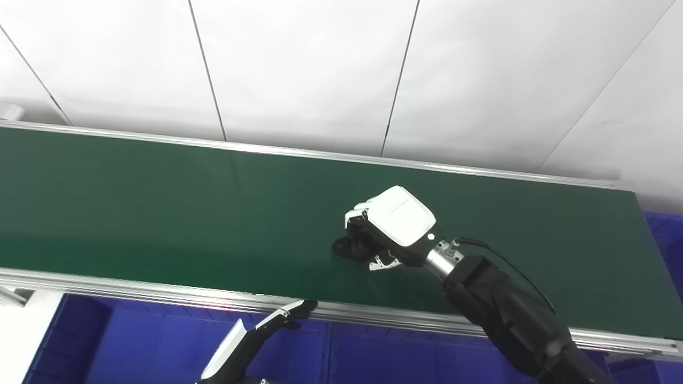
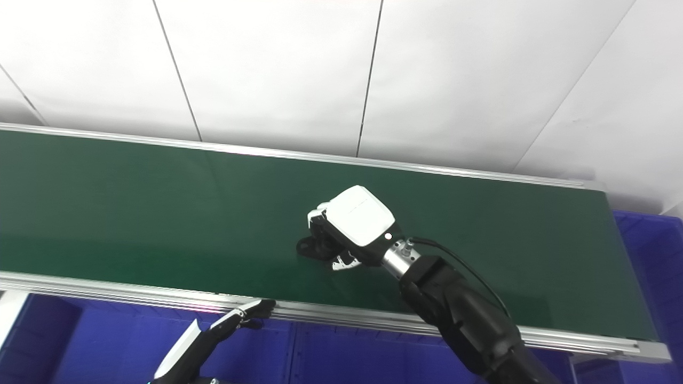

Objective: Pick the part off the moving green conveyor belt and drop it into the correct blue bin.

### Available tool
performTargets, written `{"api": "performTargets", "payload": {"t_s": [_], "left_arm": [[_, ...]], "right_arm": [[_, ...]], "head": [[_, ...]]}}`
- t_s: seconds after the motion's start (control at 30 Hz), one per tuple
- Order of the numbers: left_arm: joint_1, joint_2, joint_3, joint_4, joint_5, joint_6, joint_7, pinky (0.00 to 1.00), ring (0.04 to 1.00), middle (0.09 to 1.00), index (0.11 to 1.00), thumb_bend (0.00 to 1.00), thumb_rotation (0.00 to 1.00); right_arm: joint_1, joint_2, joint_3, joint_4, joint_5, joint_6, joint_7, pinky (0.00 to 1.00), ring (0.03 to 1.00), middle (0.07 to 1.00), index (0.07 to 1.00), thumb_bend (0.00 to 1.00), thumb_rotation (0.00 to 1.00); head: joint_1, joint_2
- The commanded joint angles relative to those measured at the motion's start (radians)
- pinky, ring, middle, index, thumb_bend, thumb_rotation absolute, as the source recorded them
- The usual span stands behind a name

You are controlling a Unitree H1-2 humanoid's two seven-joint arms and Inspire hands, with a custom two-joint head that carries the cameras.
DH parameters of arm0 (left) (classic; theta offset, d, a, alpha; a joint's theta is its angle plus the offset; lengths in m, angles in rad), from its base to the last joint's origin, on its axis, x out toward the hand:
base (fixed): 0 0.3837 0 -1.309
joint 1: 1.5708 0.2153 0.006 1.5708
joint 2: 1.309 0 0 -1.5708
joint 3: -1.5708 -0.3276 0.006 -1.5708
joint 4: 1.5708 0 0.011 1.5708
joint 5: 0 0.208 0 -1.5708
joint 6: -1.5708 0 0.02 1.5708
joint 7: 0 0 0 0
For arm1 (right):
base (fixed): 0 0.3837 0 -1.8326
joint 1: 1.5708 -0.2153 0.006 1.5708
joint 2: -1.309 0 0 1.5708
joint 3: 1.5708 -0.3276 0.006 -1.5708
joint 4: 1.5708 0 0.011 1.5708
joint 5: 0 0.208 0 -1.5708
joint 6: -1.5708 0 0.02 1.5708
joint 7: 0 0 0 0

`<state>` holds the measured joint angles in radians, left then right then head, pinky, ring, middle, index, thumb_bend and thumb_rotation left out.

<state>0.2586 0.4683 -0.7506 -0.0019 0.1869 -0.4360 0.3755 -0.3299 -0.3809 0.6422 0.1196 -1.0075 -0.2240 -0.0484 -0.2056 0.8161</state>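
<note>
Our right hand reaches over the green conveyor belt, palm down, fingers curled around a small black part that lies on the belt near its front rail. The part sticks out to the left from under our fingers; most of it is hidden, so we cannot tell its long axis or which way it points. Our left hand waits low beside the belt's near rail, its fingertips extended toward the rail, holding nothing. Blue bins sit below the belt's front edge, and another blue bin stands at the right end.
</note>
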Motion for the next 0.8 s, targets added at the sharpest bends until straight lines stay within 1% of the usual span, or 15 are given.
{"api": "performTargets", "payload": {"t_s": [0.0,0.07,0.23,0.27,0.3,0.37,0.47,0.5,0.57,0.6,0.63,0.73,0.77], "left_arm": [[0.009,0.003,0.008,-0.03,0.019,-0.034,0.0,0.76,0.831,0.869,0.853,0.67,0.71],[0.011,0.004,0.01,-0.034,0.021,-0.034,-0.004,0.77,0.837,0.872,0.854,0.67,0.71],[0.018,0.008,0.013,-0.038,0.012,-0.034,-0.013,0.74,0.827,0.869,0.856,0.67,0.72],[0.02,0.008,0.015,-0.04,0.01,-0.034,-0.016,0.74,0.831,0.871,0.855,0.67,0.73],[0.022,0.009,0.018,-0.041,0.008,-0.034,-0.021,0.74,0.832,0.871,0.855,0.67,0.73],[0.024,0.011,0.022,-0.044,0.01,-0.034,-0.024,0.76,0.836,0.871,0.856,0.67,0.73],[0.033,0.011,0.035,-0.055,-0.001,-0.034,-0.045,0.77,0.836,0.87,0.859,0.68,0.73],[0.037,0.009,0.041,-0.058,-0.006,-0.034,-0.052,0.77,0.836,0.868,0.858,0.68,0.72],[0.037,0.008,0.047,-0.058,-0.007,-0.034,-0.059,0.76,0.836,0.869,0.857,0.68,0.72],[0.035,0.007,0.048,-0.057,-0.006,-0.034,-0.057,0.76,0.835,0.869,0.857,0.67,0.72],[0.035,0.006,0.049,-0.056,-0.005,-0.034,-0.057,0.75,0.832,0.867,0.855,0.67,0.72],[0.042,0.005,0.066,-0.066,-0.017,-0.034,-0.086,0.75,0.839,0.875,0.861,0.68,0.73],[0.046,0.005,0.072,-0.07,-0.015,-0.034,-0.091,0.73,0.834,0.874,0.861,0.68,0.74]], "right_arm": [[0.018,0.013,-0.034,-0.084,0.027,0.015,0.023,0.4,0.447,0.551,0.449,0.51,0.0],[0.049,0.022,-0.07,-0.156,0.048,0.032,0.047,0.41,0.449,0.549,0.448,0.51,0.0],[0.128,0.046,-0.149,-0.288,0.094,0.04,0.083,0.44,0.457,0.547,0.439,0.51,0.0],[0.142,0.05,-0.162,-0.309,0.103,0.038,0.088,0.36,0.464,0.56,0.447,0.5,0.0],[0.161,0.054,-0.176,-0.338,0.108,0.037,0.089,0.35,0.465,0.561,0.448,0.5,0.0],[0.202,0.063,-0.204,-0.393,0.114,0.042,0.097,0.41,0.427,0.562,0.461,0.5,0.0],[0.254,0.074,-0.235,-0.456,0.121,0.047,0.117,0.42,0.418,0.565,0.46,0.5,0.0],[0.264,0.077,-0.243,-0.468,0.12,0.047,0.126,0.36,0.434,0.574,0.469,0.49,0.0],[0.299,0.079,-0.26,-0.495,0.132,0.038,0.131,0.31,0.438,0.58,0.485,0.49,0.0],[0.319,0.079,-0.268,-0.51,0.137,0.035,0.135,0.29,0.436,0.581,0.491,0.49,0.0],[0.333,0.081,-0.275,-0.52,0.139,0.032,0.139,0.28,0.428,0.573,0.501,0.49,0.0],[0.401,0.088,-0.291,-0.556,0.155,0.037,0.16,0.27,0.423,0.571,0.504,0.49,0.0],[0.419,0.091,-0.294,-0.566,0.159,0.038,0.167,0.27,0.426,0.579,0.501,0.49,0.0]], "head": [[-0.006,0.005],[-0.011,0.006],[-0.02,0.012],[-0.02,0.012],[-0.021,0.016],[-0.022,0.018],[-0.028,0.029],[-0.029,0.031],[-0.031,0.034],[-0.036,0.044],[-0.036,0.044],[-0.047,0.06],[-0.047,0.06]]}}
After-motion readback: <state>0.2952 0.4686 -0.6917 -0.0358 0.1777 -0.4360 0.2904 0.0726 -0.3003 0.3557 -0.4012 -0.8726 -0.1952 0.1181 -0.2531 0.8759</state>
